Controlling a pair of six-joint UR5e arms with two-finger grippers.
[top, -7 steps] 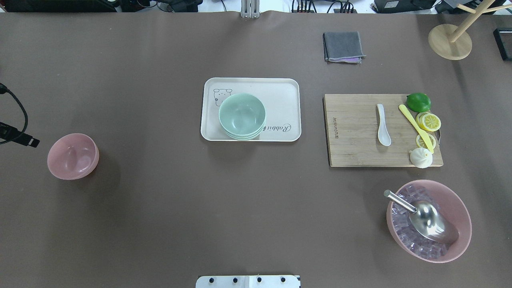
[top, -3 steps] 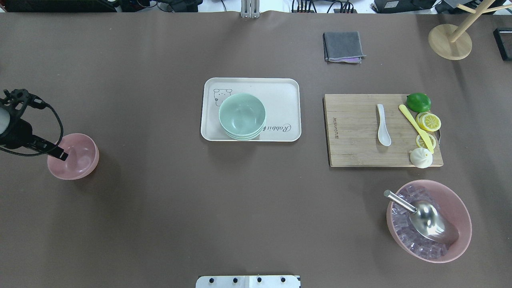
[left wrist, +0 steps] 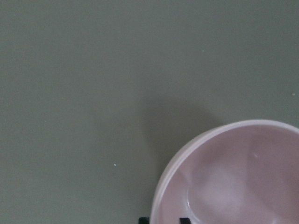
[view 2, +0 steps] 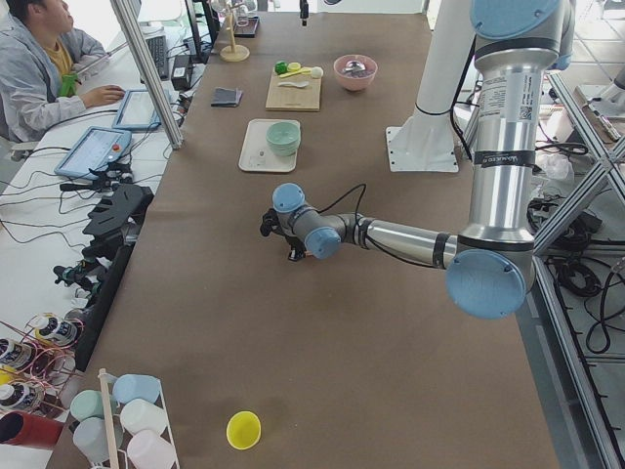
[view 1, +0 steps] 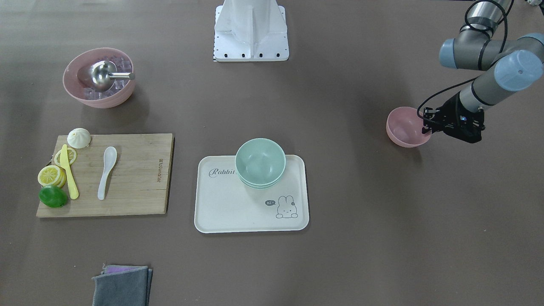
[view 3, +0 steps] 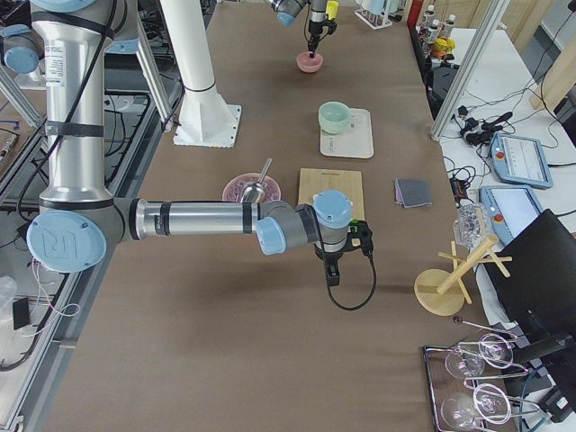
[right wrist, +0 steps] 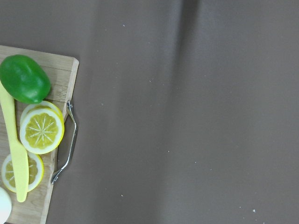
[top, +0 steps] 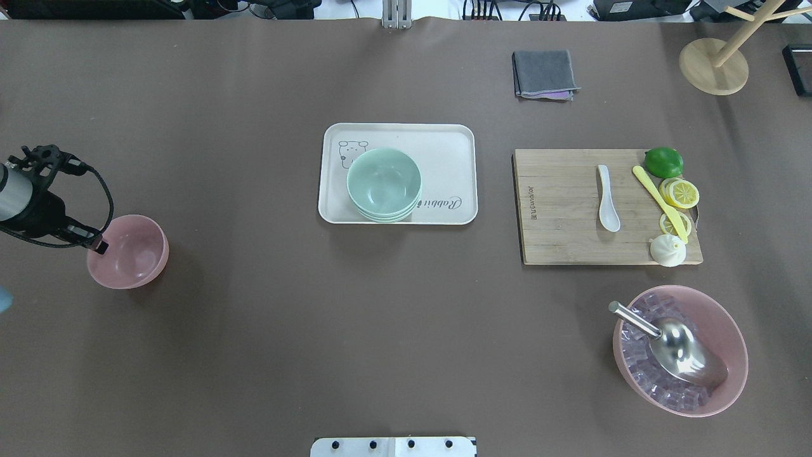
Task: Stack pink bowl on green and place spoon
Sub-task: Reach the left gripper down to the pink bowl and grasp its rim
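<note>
Nearest the robot, a large pink bowl (top: 728, 330) of clear ice cubes (top: 642, 376) holds a steel scoop (top: 684, 349). Farther out on the brown desk (top: 317, 330), the small pink plastic bowl (top: 134, 252) sits upright on the robot's left. The left pincer (top: 98, 245) is closing, its black fingertips (left wrist: 184, 220) one on each side of the bowl's rim. The white ceramic spoon (top: 608, 200) lies on the bamboo chopping board (top: 558, 209). The right pincer (view 3: 331, 277) hangs just off the board's outer end; I cannot tell its state. The mint-green bowls (top: 384, 181) stand stacked on the cream rectangular tray (top: 444, 146), well apart from the small pink plastic bowl. Farthest lies a folded grey cloth (top: 544, 73).
</note>
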